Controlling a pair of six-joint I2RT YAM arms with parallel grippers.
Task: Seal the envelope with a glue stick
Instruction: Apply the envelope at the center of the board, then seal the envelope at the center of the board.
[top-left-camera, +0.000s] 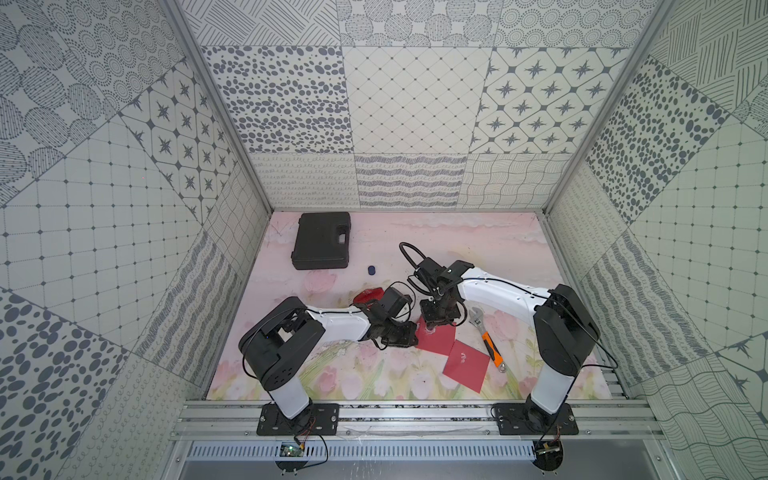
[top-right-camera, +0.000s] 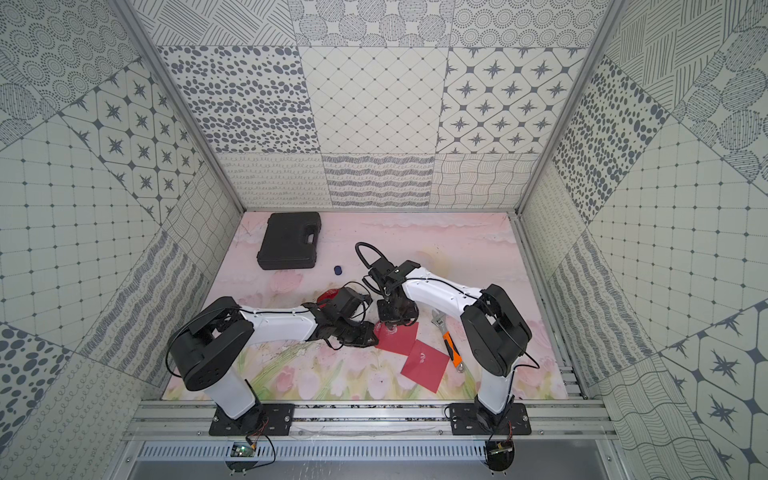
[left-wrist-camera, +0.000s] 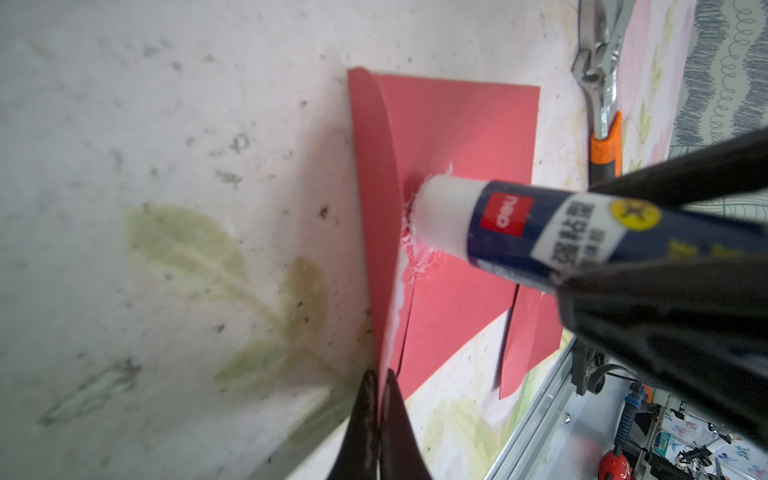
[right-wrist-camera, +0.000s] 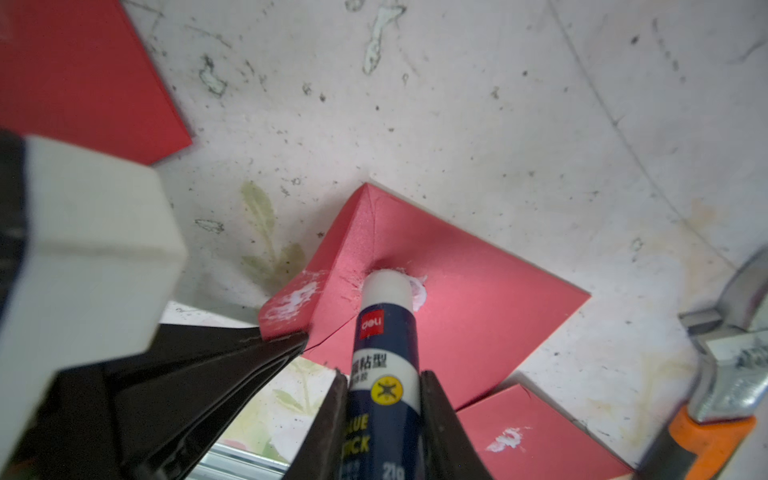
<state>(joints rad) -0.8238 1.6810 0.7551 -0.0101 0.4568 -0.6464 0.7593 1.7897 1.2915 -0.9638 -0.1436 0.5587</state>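
Looks like the gluing step: right end effector (right-wrist-camera: 384, 386) clenched on the blue-and-white glue stick (right-wrist-camera: 386, 332), tip pressed into the red paper envelope (right-wrist-camera: 498, 316) near the tabletop's (top-left-camera: 478, 249) middle, left end effector (left-wrist-camera: 380, 382) pinching its flap (left-wrist-camera: 376, 187) up, so next is probably folding that flap down.

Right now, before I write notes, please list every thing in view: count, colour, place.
envelope: 1, red, mat centre, flap lifted
second envelope: 1, red, beside it
glue stick: 1, white and dark blue, tip on envelope
case: 1, black, far left corner
cap: 1, dark blue, near the case
wrench: 1, silver, orange handle, right of envelopes
red object: 1, behind left arm, partly hidden
left gripper: shut on envelope flap
right gripper: shut on glue stick
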